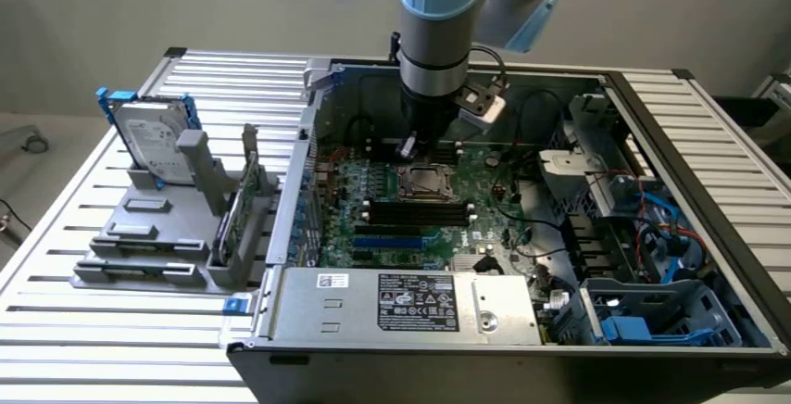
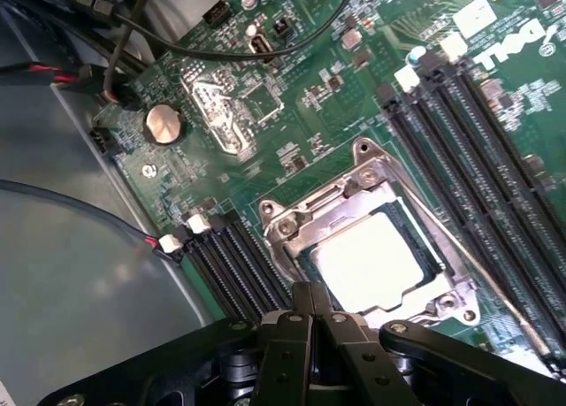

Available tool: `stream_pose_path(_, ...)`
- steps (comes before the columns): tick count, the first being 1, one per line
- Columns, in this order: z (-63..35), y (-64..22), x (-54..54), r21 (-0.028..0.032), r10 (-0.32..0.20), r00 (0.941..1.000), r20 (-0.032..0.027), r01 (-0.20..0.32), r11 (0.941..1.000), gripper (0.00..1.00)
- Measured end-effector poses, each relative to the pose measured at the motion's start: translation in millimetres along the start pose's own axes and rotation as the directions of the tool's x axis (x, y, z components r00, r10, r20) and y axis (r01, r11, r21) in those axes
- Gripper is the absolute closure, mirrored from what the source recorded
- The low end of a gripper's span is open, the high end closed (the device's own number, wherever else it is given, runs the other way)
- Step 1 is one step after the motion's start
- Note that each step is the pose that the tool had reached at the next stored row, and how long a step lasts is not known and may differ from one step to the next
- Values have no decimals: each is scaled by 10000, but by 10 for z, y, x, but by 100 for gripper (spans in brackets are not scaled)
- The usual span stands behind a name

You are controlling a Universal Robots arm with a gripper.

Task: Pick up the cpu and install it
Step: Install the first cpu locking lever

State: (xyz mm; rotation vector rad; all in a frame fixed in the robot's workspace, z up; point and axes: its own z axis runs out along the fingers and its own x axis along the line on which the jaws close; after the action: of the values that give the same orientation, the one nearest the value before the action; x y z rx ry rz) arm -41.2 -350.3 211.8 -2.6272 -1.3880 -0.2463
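One cpu (image 2: 367, 257) seated in motherboard socket (image 2: 281, 225); closed tool (image 2: 314, 304) just above, empty; slatted metal surface (image 1: 74, 237), grey wall (image 1: 185, 6).

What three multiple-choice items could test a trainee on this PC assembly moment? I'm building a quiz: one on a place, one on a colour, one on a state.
1. Where is the cpu?
A. in the socket frame
B. on the grey rack
C. in the gripper

2. What colour is the motherboard?
A. red
B. green
C. white

3. How do the jaws of the gripper stand?
A. wide open
B. shut on a cable
C. shut, empty

Key: A, its silver top sits inside the metal frame; B, the board is green; C, the fingers meet with nothing between.
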Motion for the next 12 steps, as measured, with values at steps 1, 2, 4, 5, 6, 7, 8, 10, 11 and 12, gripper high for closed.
stream_pose_path(1,-24,11,-14,6,12,10000,-9,-12,10000,89)
stream_pose_path(2,-51,21,-26,11,31,10000,-18,-31,10000,89)
stream_pose_path(4,-108,42,-50,25,71,10000,-38,-71,10000,89)
stream_pose_path(5,-136,52,-62,32,89,9999,-48,-88,10000,89)
stream_pose_path(6,-166,65,-77,39,105,9999,-57,-105,9999,89)
stream_pose_path(7,-190,76,-92,44,119,9999,-64,-119,9999,89)
stream_pose_path(8,-213,88,-107,50,132,9999,-69,-132,9999,89)
stream_pose_path(10,-253,112,-139,58,157,9998,-78,-157,9999,89)
stream_pose_path(11,-271,124,-155,62,170,9998,-81,-170,9998,89)
stream_pose_path(12,-287,136,-172,64,181,9998,-82,-180,9998,89)
